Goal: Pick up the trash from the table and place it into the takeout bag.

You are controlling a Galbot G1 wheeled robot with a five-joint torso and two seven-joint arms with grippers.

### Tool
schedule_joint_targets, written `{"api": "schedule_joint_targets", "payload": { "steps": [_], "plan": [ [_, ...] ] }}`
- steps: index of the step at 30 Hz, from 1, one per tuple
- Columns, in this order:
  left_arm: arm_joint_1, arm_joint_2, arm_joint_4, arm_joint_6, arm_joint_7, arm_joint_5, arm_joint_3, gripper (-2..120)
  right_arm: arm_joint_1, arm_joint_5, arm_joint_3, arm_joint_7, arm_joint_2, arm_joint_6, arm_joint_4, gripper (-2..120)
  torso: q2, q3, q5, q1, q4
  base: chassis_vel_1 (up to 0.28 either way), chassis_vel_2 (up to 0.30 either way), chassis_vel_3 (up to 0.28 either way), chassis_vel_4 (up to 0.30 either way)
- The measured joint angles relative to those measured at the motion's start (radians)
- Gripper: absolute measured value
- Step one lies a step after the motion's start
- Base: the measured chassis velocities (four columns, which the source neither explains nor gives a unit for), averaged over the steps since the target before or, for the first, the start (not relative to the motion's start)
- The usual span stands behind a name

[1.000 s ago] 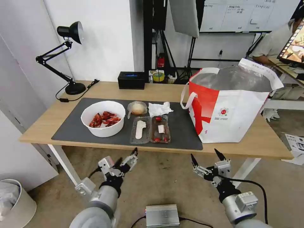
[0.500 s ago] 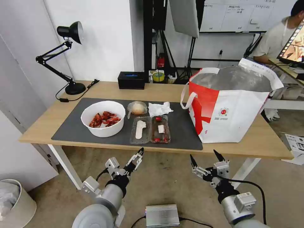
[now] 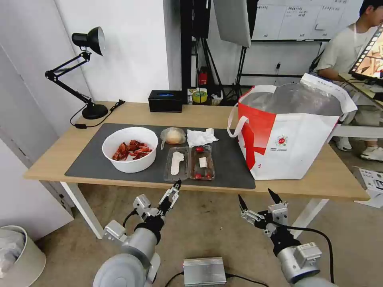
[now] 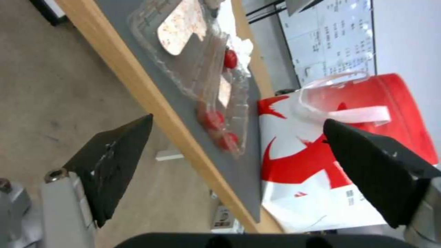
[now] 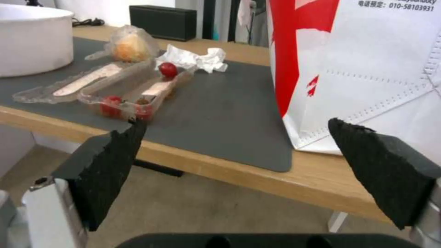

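The likeliest trouble, as I judge it, is the clear hinged plastic box (image 3: 189,162): it lies open and flat close to the front edge of the surface (image 3: 327,175), thin-walled and loose with cherry tomatoes inside, so a pinch on one flap could fold it, spill the fruit, or drag it off the edge. The white bowl of crayfish shells (image 3: 130,149) is wide and could tip if caught by its rim alone. The takeout bag (image 3: 289,133) stands open at the right end of the surface, soft-sided; a load bumped against its rim could push it over or shut.

Left gripper (image 3: 172,192) hangs just in front of the front edge, above table height, on the near side of the plastic box, jaws spread wide and empty. Right gripper (image 3: 257,200) hovers at about the same height, in front of the front edge near the bag's near left corner, also wide open and holding nothing.

Behind the box, toward the middle of the dark mat (image 3: 231,159), sit the small clear bag with a bun (image 3: 173,136) and the crumpled tissue (image 3: 201,136), well beyond either gripper's reach as they stand
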Motion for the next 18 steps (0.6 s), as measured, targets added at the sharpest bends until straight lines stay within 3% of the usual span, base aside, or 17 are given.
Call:
{"api": "schedule_joint_targets", "payload": {
  "steps": [18],
  "plan": [
    [-0.092,-0.023,0.092,-0.013,-0.026,-0.038,0.031,100,0.002,-0.006,-0.005,0.0,-0.013,-0.001,-0.001,100,0.0,0.0,0.0,0.0,0.0001,0.0,0.0,0.0,0.0]
  ]
}}
